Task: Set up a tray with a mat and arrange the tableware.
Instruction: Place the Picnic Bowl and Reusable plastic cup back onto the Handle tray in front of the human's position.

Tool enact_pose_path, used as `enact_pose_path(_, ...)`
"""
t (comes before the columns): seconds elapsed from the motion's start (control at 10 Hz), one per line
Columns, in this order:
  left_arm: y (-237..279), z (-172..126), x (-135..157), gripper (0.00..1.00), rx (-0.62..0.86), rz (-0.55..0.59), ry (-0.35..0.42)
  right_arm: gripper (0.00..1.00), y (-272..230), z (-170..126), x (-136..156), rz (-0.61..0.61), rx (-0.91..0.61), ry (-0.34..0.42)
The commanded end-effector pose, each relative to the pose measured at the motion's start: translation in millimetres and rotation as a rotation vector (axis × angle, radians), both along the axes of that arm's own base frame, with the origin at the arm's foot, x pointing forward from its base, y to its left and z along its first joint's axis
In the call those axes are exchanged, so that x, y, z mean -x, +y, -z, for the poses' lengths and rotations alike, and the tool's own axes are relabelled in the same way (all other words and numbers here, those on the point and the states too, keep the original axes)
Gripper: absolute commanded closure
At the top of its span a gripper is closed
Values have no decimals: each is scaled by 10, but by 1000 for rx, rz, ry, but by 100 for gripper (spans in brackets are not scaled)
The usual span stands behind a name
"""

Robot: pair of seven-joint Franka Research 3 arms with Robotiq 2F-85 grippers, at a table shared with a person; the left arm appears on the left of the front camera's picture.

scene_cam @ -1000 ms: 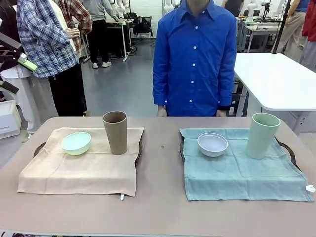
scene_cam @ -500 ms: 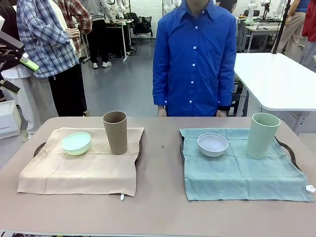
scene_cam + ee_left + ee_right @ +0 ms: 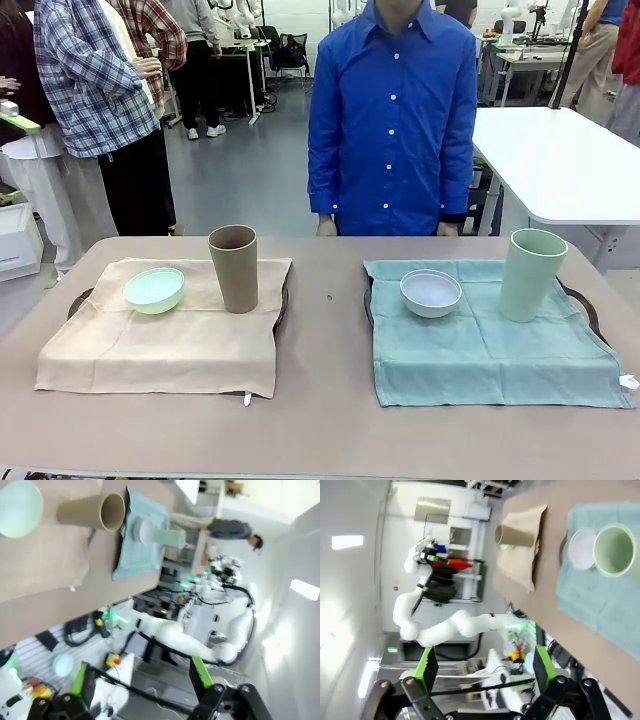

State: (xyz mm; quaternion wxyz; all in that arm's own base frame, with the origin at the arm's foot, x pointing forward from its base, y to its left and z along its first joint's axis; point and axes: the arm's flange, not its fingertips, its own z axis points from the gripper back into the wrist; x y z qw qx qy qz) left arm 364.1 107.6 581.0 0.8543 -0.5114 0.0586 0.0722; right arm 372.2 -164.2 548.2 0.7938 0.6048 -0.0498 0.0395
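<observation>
Here, the mint-green bowl (image 3: 154, 289) and tan-brown cup (image 3: 233, 267) sit on one mat (white bowl (image 3: 431, 292), pale-green cup (image 3: 531, 274) on the other), while left gripper (image 3: 142, 687) and right gripper (image 3: 485, 667) hang released.

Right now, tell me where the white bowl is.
In the front view the white bowl sits on the blue-green mat, on the table's right side, left of the tall pale-green cup.

A smooth grey floor (image 3: 245, 165) spreads behind the brown bench (image 3: 320, 420). A big white table (image 3: 560, 165) stands on the right. Far back there are black chairs (image 3: 292, 50) and a white wall (image 3: 290, 15).
</observation>
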Motion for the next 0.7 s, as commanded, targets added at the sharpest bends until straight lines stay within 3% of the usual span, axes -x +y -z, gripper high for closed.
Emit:
enact_pose_path(0.0,249,114,-118,0,116,14,37,0,-181,337,-35,27,-102,119)
enact_pose_path(0.2,457,403,-119,0,205,17,73,0,-361,717,74,95,-159,280)
enact_pose_path(0.4,597,682,-96,0,271,26,92,0,-478,830,176,118,-186,309)
enact_pose_path(0.6,701,860,-131,0,301,2,55,0,-569,878,164,137,-193,307)
